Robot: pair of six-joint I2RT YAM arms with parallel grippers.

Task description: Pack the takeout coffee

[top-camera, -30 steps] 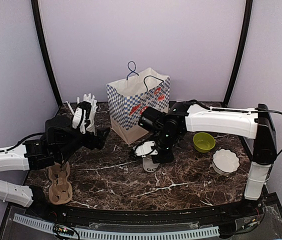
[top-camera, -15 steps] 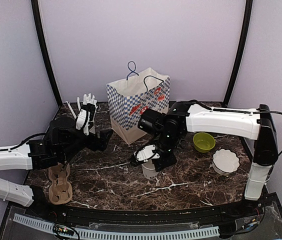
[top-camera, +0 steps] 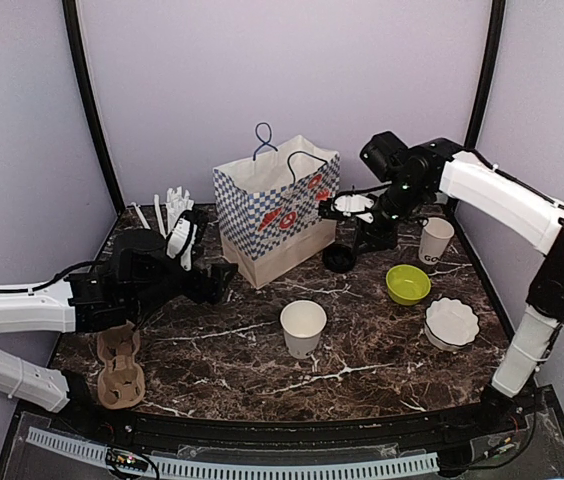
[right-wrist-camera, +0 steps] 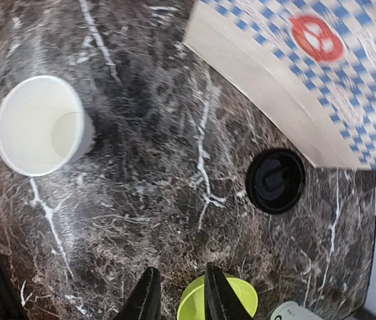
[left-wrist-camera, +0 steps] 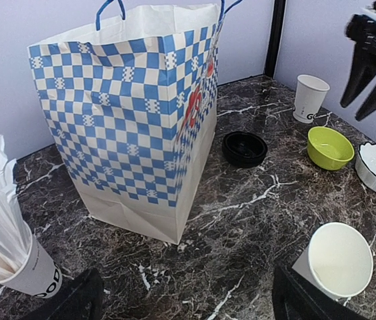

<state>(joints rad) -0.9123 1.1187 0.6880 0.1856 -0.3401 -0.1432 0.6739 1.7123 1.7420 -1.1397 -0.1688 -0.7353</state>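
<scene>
Dark marble desk (top-camera: 382, 352): lidless cup (top-camera: 303, 322) mid-desk toward near edge, second cup (top-camera: 436, 240) near far-right corner, black lid (top-camera: 339, 259) beside bag (top-camera: 272, 215); right gripper (right-wrist-camera: 178, 297) narrowly parted, empty, high and to the side of lid, left gripper (top-camera: 224, 277) wide, so I'd move across over the lid, then descend vertically and pinch the rim squarely.

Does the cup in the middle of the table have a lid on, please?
No, the cup stands open; a black lid lies beside the bag.

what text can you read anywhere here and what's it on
"GO": cut-off black letters near the base of the far white cup.
"OOD": cut-off black letters, on the straw cup.
Red print on the checked bag: too blurred to read.
</scene>
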